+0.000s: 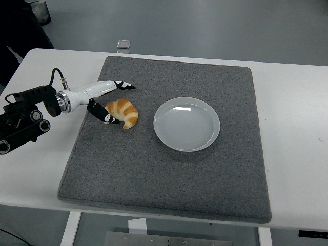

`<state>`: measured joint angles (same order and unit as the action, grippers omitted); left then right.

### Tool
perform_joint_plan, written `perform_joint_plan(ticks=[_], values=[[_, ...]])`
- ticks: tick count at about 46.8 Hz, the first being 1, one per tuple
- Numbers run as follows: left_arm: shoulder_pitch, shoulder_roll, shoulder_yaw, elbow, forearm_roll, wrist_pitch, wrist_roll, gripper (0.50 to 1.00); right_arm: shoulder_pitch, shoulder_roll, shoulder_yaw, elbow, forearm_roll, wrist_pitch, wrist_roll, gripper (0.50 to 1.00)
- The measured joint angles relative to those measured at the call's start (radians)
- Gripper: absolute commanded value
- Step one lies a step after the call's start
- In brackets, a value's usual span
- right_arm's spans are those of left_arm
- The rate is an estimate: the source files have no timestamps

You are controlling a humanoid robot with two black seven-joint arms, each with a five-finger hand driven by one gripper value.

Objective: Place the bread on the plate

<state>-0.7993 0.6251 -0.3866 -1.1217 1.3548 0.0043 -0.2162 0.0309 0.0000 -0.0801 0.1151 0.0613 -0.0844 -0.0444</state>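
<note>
Left arm comes in from the left edge over the white table, black joints at the wrist, white forearm reaching right onto the grey mat. Left hand sits at the bread's left side, fingers spread apart: the upper fingers stretch out just past the bread's far side without touching it, the thumb lies low against the bread's near-left end. Not clamped on anything.

Bread, a croissant, rests on the mat in its far-left part, left of the plate and apart from it, with a strip of mat between them.

Plate, white and round, sits on the mat near the middle, slightly to the far side.

Small clear object shows just beyond the table's far edge; too small to tell what it is.
</note>
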Motion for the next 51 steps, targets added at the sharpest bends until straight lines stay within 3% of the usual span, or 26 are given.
perform_joint_plan(ticks=[15, 29, 42, 47, 51], values=[[0.0, -0.007, 0.031, 0.0, 0.001, 0.017, 0.0, 0.971, 0.0, 0.0, 0.0, 0.0, 0.0, 0.0, 0.0, 0.952], [-0.003, -0.006, 0.03, -0.003, 0.0, 0.014, 0.0, 0.823, 0.0, 0.0, 0.0, 0.0, 0.0, 0.0, 0.0, 0.952], [-0.004, -0.004, 0.031, -0.004, 0.0, 0.005, -0.004, 0.778, 0.0, 0.0, 0.0, 0.0, 0.0, 0.0, 0.0, 0.952], [-0.002, -0.002, 0.036, -0.006, 0.0, 0.005, -0.01, 0.699, 0.0, 0.0, 0.0, 0.0, 0.0, 0.0, 0.0, 0.952], [-0.002, 0.0, 0.037, -0.008, 0.0, 0.004, -0.012, 0.583, 0.0, 0.0, 0.0, 0.0, 0.0, 0.0, 0.0, 0.952]])
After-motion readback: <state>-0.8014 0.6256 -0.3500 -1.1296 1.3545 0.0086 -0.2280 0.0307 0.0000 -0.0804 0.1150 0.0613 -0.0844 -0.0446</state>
